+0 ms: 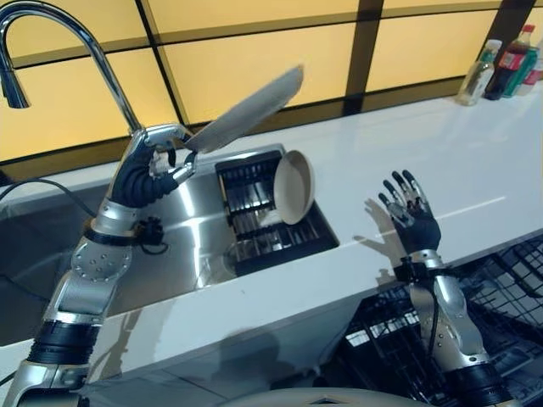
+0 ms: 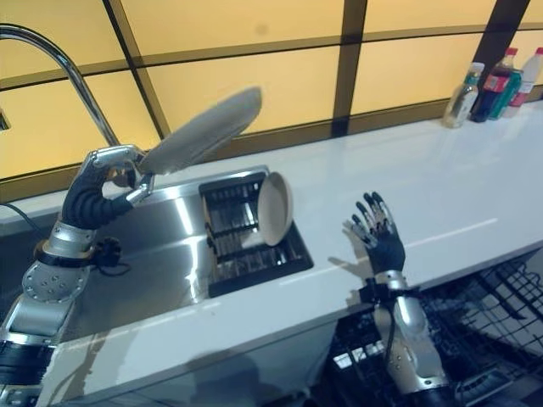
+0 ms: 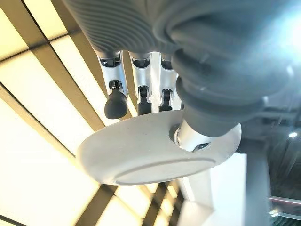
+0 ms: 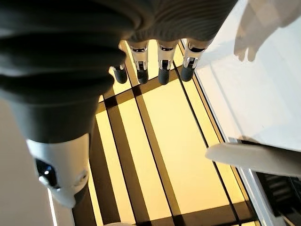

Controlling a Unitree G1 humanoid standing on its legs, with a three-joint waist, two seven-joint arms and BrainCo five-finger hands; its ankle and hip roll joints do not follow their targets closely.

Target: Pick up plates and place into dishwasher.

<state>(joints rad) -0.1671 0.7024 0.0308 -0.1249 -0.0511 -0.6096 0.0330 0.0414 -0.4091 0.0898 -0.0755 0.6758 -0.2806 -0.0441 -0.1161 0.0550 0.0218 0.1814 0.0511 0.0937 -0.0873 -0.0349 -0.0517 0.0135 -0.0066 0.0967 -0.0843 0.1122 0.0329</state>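
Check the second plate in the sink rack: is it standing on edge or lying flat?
On edge. The plate stands in the black rack, leaning, its face sideways, while the left hand holds the other plate aloft.

Two plates [image 1: 246, 111] [image 1: 294, 186], one sink rack [image 1: 254, 222], one faucet [image 1: 81, 42], three bottles [image 1: 506, 68].

White countertop [image 1: 475, 161] w/ steel sink [image 1: 182, 229] set in at left. Bottles [image 1: 501, 72] grouped at far right corner, by wall. Black rack [image 1: 280, 242] sits in sink, one plate [image 1: 294, 186] standing on edge in it.
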